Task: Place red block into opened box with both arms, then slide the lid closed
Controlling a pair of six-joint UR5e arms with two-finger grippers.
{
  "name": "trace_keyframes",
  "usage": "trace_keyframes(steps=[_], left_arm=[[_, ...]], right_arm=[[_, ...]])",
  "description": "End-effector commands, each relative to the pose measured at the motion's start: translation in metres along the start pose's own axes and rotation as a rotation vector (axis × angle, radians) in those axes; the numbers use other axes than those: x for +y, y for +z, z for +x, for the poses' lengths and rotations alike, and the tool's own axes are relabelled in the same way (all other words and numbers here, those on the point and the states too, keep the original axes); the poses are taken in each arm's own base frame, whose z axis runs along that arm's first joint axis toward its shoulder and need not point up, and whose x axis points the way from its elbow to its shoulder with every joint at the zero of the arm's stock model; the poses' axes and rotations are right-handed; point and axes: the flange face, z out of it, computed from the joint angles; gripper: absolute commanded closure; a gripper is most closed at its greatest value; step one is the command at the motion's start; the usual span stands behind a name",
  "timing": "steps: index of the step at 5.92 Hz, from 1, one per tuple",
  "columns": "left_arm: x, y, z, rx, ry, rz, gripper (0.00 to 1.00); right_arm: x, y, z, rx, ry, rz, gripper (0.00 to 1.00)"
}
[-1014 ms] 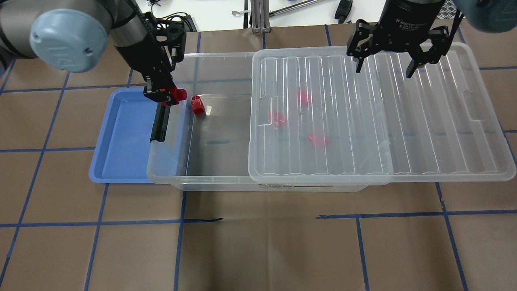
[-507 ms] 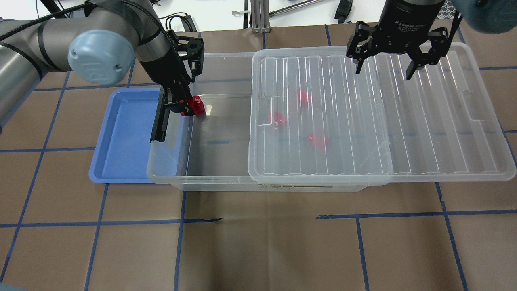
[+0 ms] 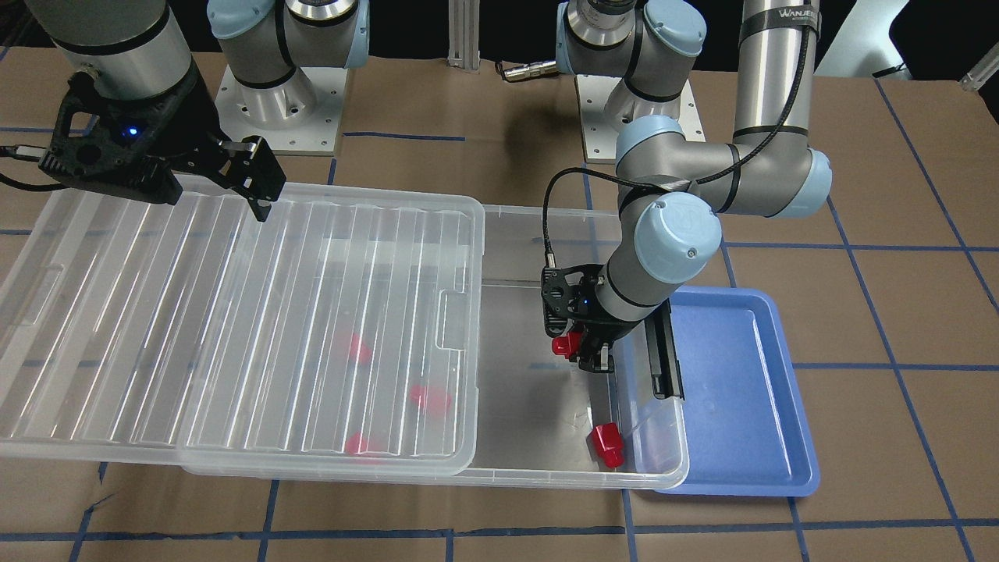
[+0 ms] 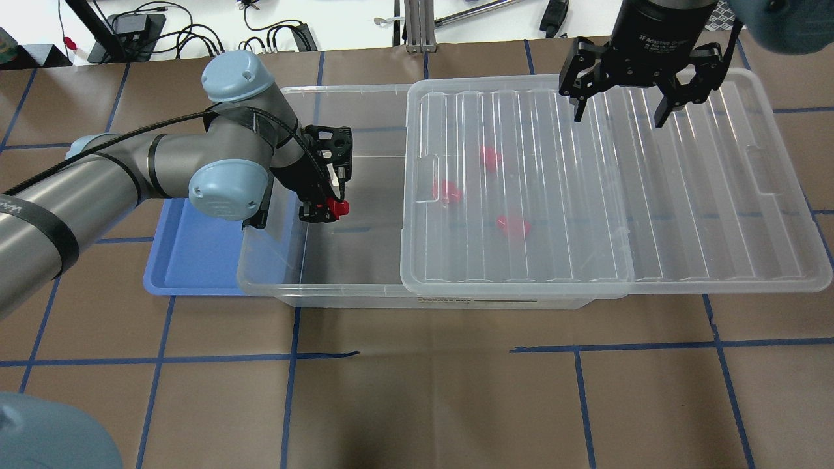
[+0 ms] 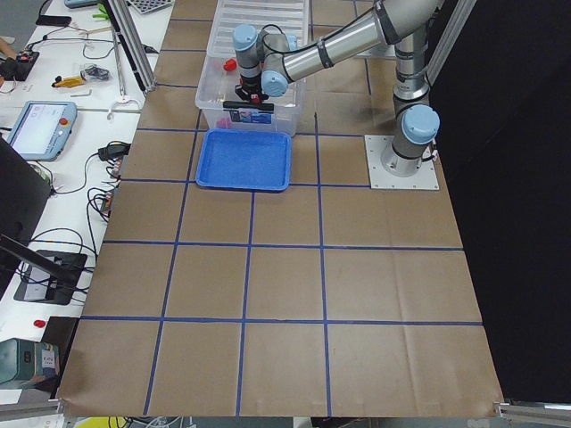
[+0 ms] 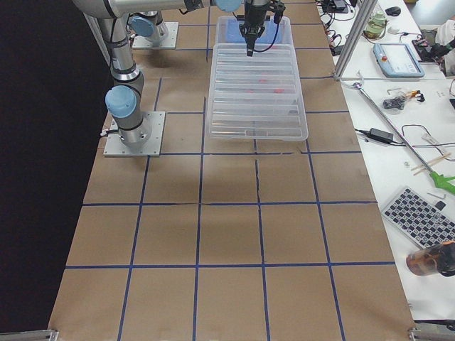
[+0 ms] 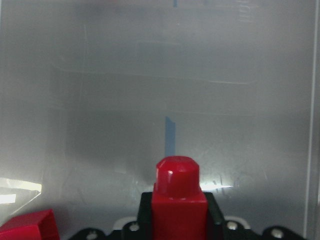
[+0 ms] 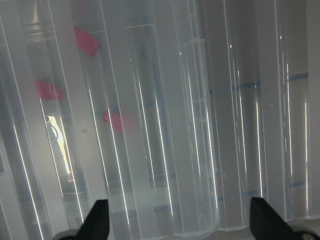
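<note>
My left gripper (image 4: 328, 210) is shut on a red block (image 4: 338, 208) and holds it low over the uncovered left part of the clear box (image 4: 345, 296). In the left wrist view the block's (image 7: 177, 200) stub points away from the camera over the box floor. Another red block (image 3: 607, 445) lies on the box floor by its end wall. Three more show blurred under the ribbed lid (image 4: 684, 195), which covers the box's right part and overhangs its right end. My right gripper (image 4: 618, 117) hangs open above the lid's far edge, with nothing between its fingers (image 8: 100, 217).
A blue tray (image 4: 195, 254) lies against the box's left end, partly under its rim. The box's black latch bar (image 3: 663, 359) stands on that end. Brown table with blue tape lines stretches in front of the box.
My left arm has come down with the red block, to low over the box's open floor. The right gripper and the lid have not moved.
</note>
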Motion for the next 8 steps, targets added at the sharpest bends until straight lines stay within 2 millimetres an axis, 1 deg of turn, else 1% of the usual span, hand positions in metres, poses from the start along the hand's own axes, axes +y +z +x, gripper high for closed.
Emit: trace_keyframes(steps=[1, 2, 3, 4, 5, 6, 7, 8], left_arm=[[0.001, 0.025, -0.007, 0.003, -0.007, 0.001, 0.99], [0.002, 0.036, -0.012, 0.000, -0.007, 0.001, 0.98], [0.002, 0.036, -0.013, -0.003, -0.012, 0.002, 0.96], [0.002, 0.042, -0.015, -0.012, -0.014, 0.004, 0.96], [0.001, 0.048, -0.018, -0.017, -0.042, 0.006, 0.80], [-0.004, 0.046, -0.018, -0.016, -0.035, 0.061, 0.11], [-0.004, 0.029, -0.021, -0.030, -0.037, 0.059, 0.05], [-0.006, 0.005, -0.014, -0.025, -0.040, 0.058, 0.04]], right_arm=[[-0.001, -0.001, 0.005, -0.001, -0.055, 0.000, 0.00], [-0.001, -0.001, 0.003, -0.026, -0.089, -0.004, 0.00], [0.000, 0.000, 0.002, -0.035, -0.094, -0.008, 0.00], [0.000, 0.000, 0.001, -0.025, -0.083, -0.007, 0.00], [0.000, -0.001, 0.002, -0.023, -0.081, -0.007, 0.00], [0.000, -0.001, 0.002, -0.023, -0.081, -0.007, 0.00], [-0.002, -0.003, 0.007, -0.001, -0.090, -0.001, 0.00], [-0.002, -0.004, 0.009, -0.002, -0.087, 0.000, 0.00]])
